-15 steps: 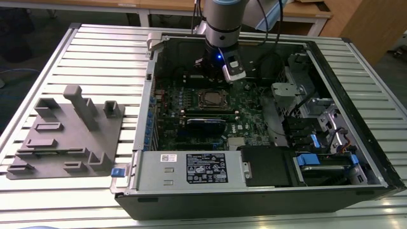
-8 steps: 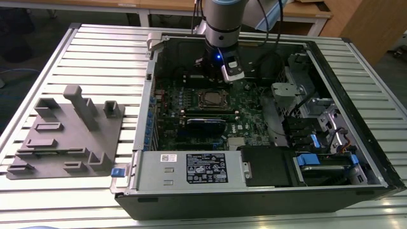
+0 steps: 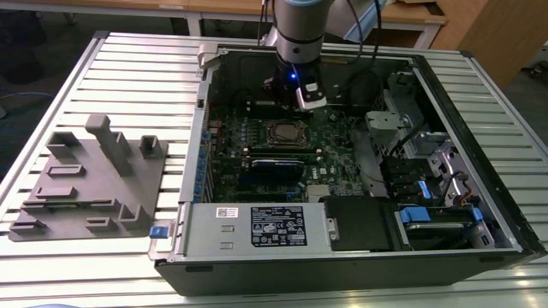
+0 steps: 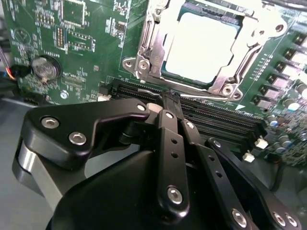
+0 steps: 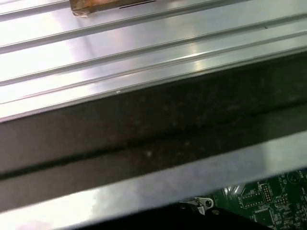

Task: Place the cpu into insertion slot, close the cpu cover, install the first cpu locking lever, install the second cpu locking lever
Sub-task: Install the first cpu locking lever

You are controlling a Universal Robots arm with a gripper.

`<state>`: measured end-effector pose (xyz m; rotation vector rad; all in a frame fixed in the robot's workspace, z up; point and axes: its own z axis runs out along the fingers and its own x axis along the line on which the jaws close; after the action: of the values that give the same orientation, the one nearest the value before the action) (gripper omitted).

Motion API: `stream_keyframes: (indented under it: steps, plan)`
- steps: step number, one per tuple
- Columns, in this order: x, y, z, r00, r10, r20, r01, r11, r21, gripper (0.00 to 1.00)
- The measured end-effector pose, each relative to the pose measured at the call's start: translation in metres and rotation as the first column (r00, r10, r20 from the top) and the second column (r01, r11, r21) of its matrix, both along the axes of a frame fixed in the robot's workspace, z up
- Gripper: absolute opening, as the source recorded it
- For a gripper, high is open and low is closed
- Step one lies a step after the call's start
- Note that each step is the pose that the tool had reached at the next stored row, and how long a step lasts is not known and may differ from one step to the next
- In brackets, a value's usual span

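Claw (image 4: 170, 97) clenched, empty. In exterior view, slot (image 3: 287, 133) near, at 6 o'clock of claw. Cpu (image 4: 201, 45) seated in slot, cover (image 4: 146, 45) down over it. My judgement: lever-locking step in hand; calls for fine tip contact.

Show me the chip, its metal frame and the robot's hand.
chip (image 4: 201, 48): second wrist view, middle of its face.
metal frame (image 4: 146, 43): second wrist view, one side bar.
hand (image 4: 170, 98): second wrist view, between fingertips.

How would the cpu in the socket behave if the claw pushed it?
Probably stiff: the cpu looks like a flat metal-faced slab. It likely would not slide, since the cpu cover frames its edges. Its smooth face may be slippery.
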<state>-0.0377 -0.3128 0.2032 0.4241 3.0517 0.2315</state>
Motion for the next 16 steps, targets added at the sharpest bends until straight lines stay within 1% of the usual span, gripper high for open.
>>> stream_keyframes:
  steps: [2, 5, 7, 9, 12, 14, 16]
  plan:
    - [0.0000, 0.0004, 0.0000, 0.9999, -0.015, 0.0001, 0.015, 0.9999, -0.0008, 0.11]
    - [0.0000, 0.0006, 0.0000, 0.9998, -0.021, 0.0002, 0.021, 0.9998, -0.0010, 0.11]
    - [0.0001, 0.0007, 0.0000, 0.9992, -0.040, 0.0001, 0.040, 0.9992, -0.0013, 0.11]
    - [0.0002, 0.0007, 0.0000, 0.9977, -0.067, 0.0001, 0.067, 0.9977, -0.0017, 0.11]
    - [0.0002, 0.0012, -0.0001, 0.9945, -0.105, 0.0001, 0.105, 0.9945, -0.0016, 0.11]
    - [0.0002, 0.0016, 0.0000, 0.9925, -0.122, 0.0001, 0.122, 0.9925, -0.0017, 0.11]
    - [0.0002, 0.0017, 0.0000, 0.9917, -0.128, 0.0000, 0.128, 0.9917, -0.0016, 0.11]
